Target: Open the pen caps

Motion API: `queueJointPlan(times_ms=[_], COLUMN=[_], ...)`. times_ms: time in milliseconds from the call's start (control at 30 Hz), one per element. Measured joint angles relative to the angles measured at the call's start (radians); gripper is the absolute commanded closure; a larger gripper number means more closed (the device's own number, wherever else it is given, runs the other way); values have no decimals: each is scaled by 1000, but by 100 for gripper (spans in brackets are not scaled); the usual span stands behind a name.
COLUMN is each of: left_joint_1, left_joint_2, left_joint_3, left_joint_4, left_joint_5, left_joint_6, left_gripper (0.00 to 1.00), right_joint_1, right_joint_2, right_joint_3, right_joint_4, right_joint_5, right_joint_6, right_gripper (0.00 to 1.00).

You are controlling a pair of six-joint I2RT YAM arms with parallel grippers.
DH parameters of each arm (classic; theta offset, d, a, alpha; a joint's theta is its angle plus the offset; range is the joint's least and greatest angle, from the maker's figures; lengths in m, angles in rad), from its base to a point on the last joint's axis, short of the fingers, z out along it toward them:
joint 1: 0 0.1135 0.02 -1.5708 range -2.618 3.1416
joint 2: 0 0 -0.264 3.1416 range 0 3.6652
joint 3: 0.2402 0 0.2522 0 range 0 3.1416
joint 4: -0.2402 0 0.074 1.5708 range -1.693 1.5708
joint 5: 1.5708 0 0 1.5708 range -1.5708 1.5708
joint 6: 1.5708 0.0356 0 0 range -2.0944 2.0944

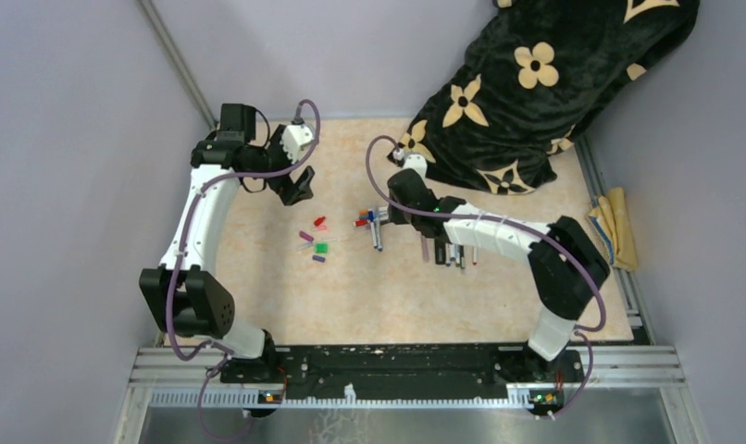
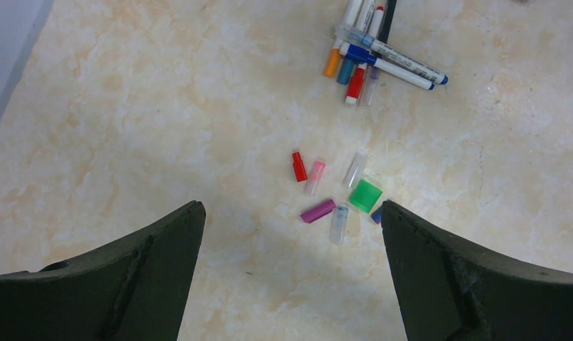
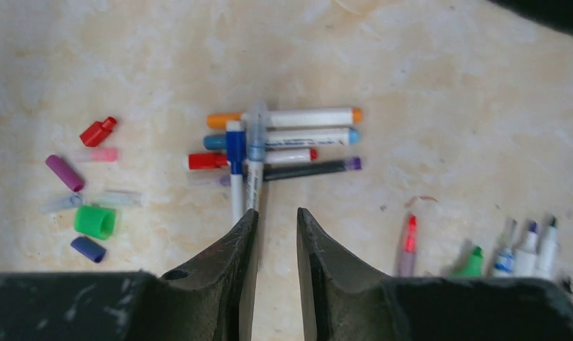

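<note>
Several loose pen caps lie in a cluster: a red cap (image 2: 298,166), a pink cap (image 2: 315,175), a green cap (image 2: 365,195), a purple cap (image 2: 318,210) and a blue cap (image 3: 89,249). My left gripper (image 2: 291,206) hangs above the table just behind them, open wide and empty. Capped pens (image 3: 284,138) lie piled mid-table, with two more pens (image 3: 245,167) crossing them. My right gripper (image 3: 277,212) hovers just right of the far ends of those two, its jaws a narrow gap apart with nothing between. Uncapped pens (image 3: 529,245) lie to the right.
A black cloth with cream flowers (image 1: 536,83) covers the back right corner. A folded yellow rag (image 1: 619,227) lies at the right edge. Grey walls close in on the left and the back. The arms' base rail (image 1: 397,361) runs along the front.
</note>
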Motion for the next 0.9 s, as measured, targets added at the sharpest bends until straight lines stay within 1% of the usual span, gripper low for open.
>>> queueJointPlan(times_ms=[200, 367, 700, 800, 900], left_joint_1=[61, 67, 66, 66, 66], left_joint_2=[-4, -17, -57, -57, -57], left_joint_3=[-6, -34, -67, -67, -67], left_joint_4=[14, 16, 25, 25, 25], left_joint_5=[12, 18, 24, 29, 35], left_joint_6=[-49, -58, -58, -58, -58], left_gripper=[1, 1, 1, 1, 1], right_joint_1=[8, 18, 21, 21, 21], right_joint_2=[186, 288, 337, 350, 353], right_joint_3=[125, 172, 202, 201, 196], right_joint_4=[15, -7, -8, -8, -8], right_joint_5=[-53, -72, -73, -72, -72], right_joint_6=[-11, -14, -14, -13, -14], right_gripper=[75, 76, 78, 80, 87])
